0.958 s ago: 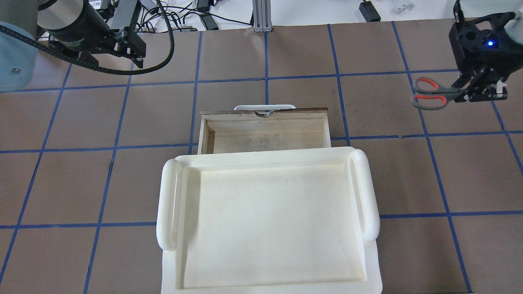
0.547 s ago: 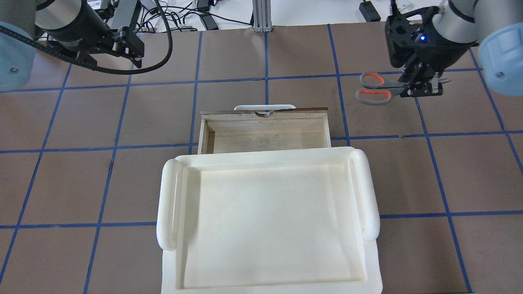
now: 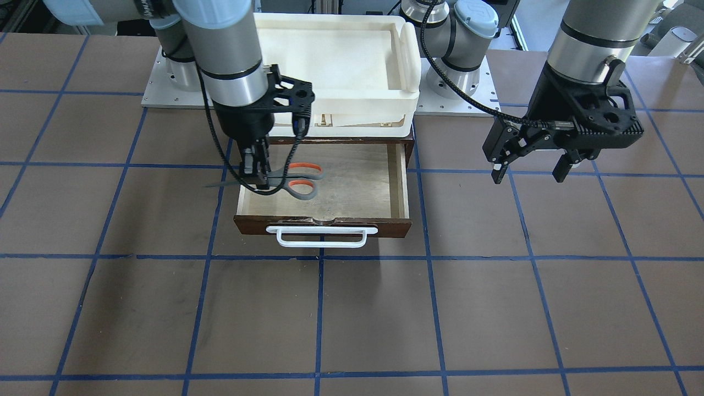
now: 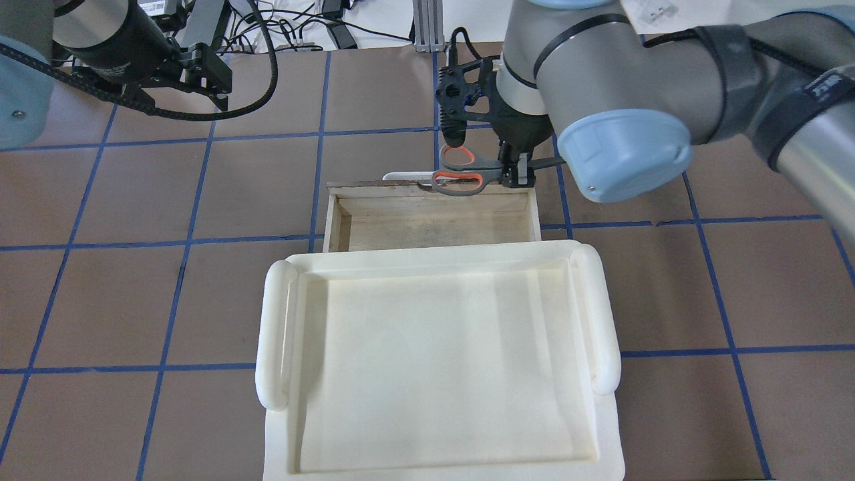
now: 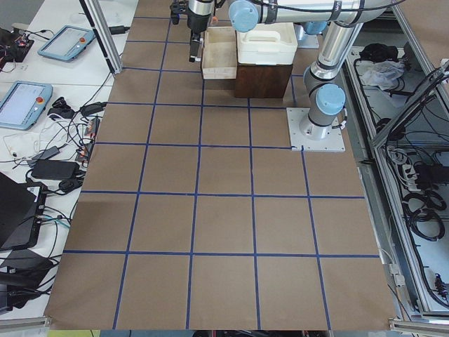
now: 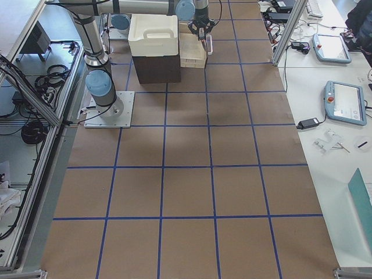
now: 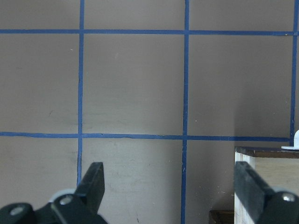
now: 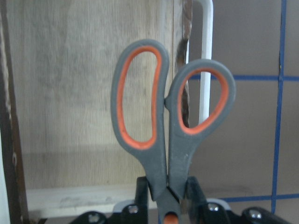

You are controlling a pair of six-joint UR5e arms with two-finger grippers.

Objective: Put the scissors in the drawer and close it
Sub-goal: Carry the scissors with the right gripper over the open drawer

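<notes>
step: carrying to drawer. right gripper (image 3: 257, 177) clamps the scissors (image 3: 303, 191) near the pivot, level above the open drawer (image 3: 385, 225), by its front rim. left gripper (image 3: 531, 175) wide, empty, well aside. next: shift inward, lower, release, then push the drawer shut.

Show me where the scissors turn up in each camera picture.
Front-facing: scissors left of centre, against the drawer.
Overhead: scissors upper middle.
Exterior left: too small to tell.
Exterior right: too small to tell.
Left wrist: not in it.
Right wrist: scissors fill the centre.
Shared landmark: drawer's white handle.
</notes>
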